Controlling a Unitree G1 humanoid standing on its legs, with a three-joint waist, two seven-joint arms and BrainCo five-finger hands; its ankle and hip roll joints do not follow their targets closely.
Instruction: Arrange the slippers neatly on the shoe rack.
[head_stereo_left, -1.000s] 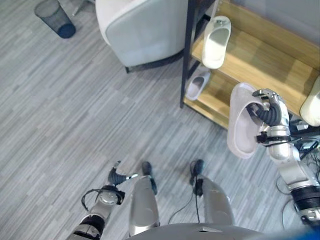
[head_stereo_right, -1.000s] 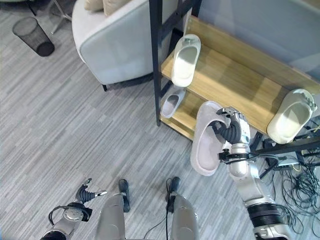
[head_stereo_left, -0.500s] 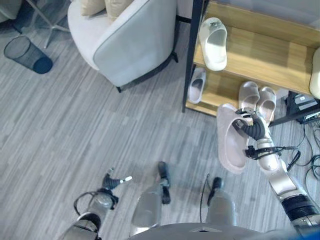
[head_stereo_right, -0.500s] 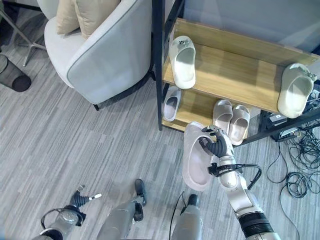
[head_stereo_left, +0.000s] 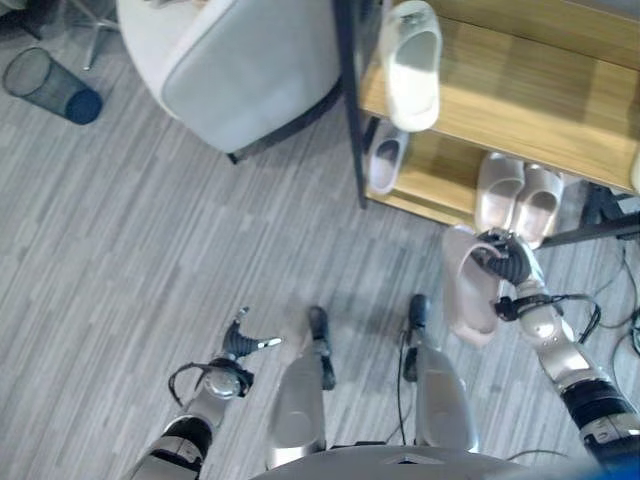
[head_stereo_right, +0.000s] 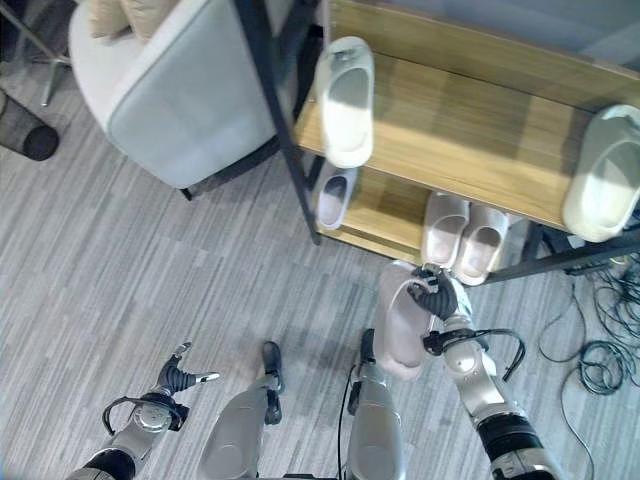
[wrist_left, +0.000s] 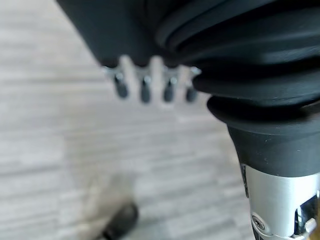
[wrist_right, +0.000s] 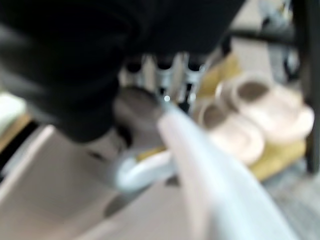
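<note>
My right hand is shut on the upper of a pale lilac slipper, which hangs heel-down just in front of the wooden shoe rack. The right wrist view shows the fingers curled over that slipper. A pair of beige slippers sits on the lower shelf right behind the hand, and a single lilac slipper lies at that shelf's left end. On the upper shelf are a cream slipper at the left and another at the right. My left hand hangs open low over the floor.
A grey armchair stands left of the rack, close to its black post. A dark mesh waste bin is at the far left. Loose cables lie on the floor to the right of the rack.
The camera has shifted. My right hand has come down with the lilac slipper from the height of the upper shelf to the front of the lower shelf. The left hand stays low.
</note>
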